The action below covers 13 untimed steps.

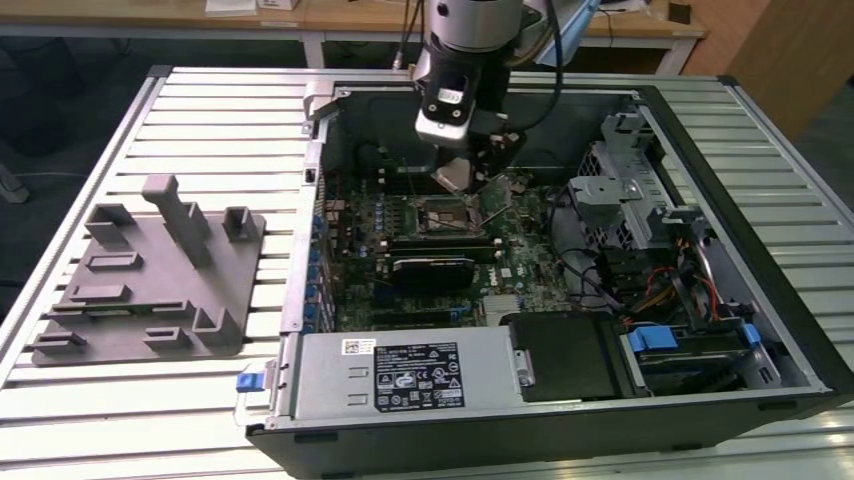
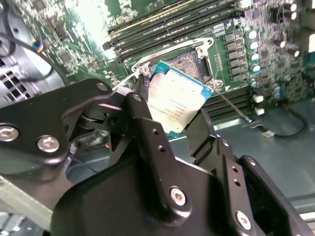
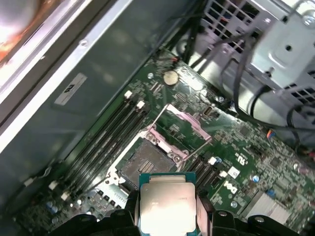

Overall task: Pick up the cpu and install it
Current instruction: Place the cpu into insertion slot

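**Silver, Green and Black Across the Scene**

The cpu (image 3: 167, 206) is topped in silvery-grey and edged by a thin teal-green rim. The gripper (image 2: 172, 115) is finished in glossy black. The motherboard (image 3: 236, 142) is coloured green and is crossed by black memory slots (image 3: 106, 136). The fixture tray (image 1: 147, 290) is plain mid-grey. The table (image 1: 200, 120) is striped with pale silver slats. A clip (image 1: 248, 380) is coloured bright blue.

We see a metal table (image 1: 134, 400) of pale ribbed slats spreading across most of the exterior view; behind it, along the far edge, stands a light wooden desk (image 1: 347, 15) on white legs (image 1: 311, 48); a brown wooden panel (image 1: 787, 50) rises at the exterior view's right; dark floor (image 1: 54, 120) lies beside the table; the light is even and soft.
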### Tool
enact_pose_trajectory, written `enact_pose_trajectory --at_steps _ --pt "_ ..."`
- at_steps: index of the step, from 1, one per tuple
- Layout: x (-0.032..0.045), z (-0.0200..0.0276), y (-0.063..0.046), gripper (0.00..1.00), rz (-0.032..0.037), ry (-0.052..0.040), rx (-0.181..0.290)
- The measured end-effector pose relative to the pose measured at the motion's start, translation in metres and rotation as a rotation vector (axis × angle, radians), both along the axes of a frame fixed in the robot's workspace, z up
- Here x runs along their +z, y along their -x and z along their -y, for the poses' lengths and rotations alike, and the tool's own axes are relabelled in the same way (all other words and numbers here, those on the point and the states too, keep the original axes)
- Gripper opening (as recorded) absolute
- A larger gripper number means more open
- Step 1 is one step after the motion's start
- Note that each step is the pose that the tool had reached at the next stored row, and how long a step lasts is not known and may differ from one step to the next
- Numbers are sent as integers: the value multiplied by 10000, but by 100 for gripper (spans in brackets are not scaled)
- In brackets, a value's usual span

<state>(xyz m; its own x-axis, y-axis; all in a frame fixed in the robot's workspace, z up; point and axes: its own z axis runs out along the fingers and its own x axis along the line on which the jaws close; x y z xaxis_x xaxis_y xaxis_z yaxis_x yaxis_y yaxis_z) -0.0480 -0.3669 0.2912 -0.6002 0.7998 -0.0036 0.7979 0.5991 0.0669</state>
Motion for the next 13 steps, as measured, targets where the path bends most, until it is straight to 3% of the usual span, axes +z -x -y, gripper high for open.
enact_pose_trajectory --at_steps 13 --pt "-6 0 0 55 -1 0 -2348"
